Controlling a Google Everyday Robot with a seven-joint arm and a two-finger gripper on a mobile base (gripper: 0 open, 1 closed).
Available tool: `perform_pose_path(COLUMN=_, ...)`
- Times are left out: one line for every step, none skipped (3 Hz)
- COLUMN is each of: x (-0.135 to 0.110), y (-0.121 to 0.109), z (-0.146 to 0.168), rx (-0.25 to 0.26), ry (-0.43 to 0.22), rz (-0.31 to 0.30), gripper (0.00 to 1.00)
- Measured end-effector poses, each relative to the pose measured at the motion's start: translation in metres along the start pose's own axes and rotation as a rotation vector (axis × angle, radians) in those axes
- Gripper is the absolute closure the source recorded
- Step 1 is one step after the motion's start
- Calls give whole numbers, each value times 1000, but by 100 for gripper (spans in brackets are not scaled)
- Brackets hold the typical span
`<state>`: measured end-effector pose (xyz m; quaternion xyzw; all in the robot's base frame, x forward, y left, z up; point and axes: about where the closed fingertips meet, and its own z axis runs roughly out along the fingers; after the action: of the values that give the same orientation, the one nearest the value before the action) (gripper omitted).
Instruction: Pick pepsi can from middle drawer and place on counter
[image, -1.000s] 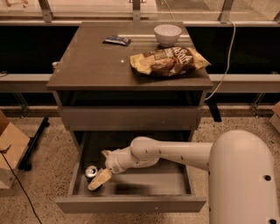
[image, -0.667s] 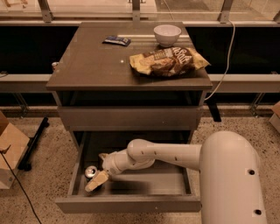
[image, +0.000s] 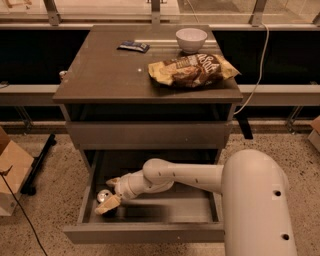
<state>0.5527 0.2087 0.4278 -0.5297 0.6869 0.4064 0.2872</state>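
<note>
The pepsi can (image: 103, 195), dark with a silver top, stands upright in the front left corner of the open middle drawer (image: 145, 233). My gripper (image: 110, 193) reaches down into the drawer from the right. It is open, with one finger behind the can and the yellowish finger (image: 107, 205) in front of it, so the can sits at the mouth of the jaws. I cannot tell whether the fingers touch it. The counter (image: 105, 70) is the cabinet's grey-brown top above.
On the counter lie a chip bag (image: 192, 70), a white bowl (image: 191, 39) and a dark wrapped bar (image: 133, 46). A closed drawer front (image: 150, 134) is above the open drawer. A cardboard box (image: 10, 170) stands on the floor at left. My arm's white body (image: 255, 205) fills the lower right.
My gripper has slid left along the drawer, so its fingers now stand on both sides of the can. The can has not moved.
</note>
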Motion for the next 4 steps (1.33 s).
perform_pose_path(x=4, y=-9, z=13, rx=-25, ry=-4, rz=-7, gripper=48)
perform_pose_path(x=1, y=-13, z=13, rx=-29, ry=-19, rz=-19, gripper=69)
perform_pose_path(x=-14, y=-7, z=-4, rx=-14, ry=-52, rz=-57, gripper=94)
perform_pose_path(x=-32, y=21, z=-41, rx=13, ry=-77, rz=-96, gripper=100)
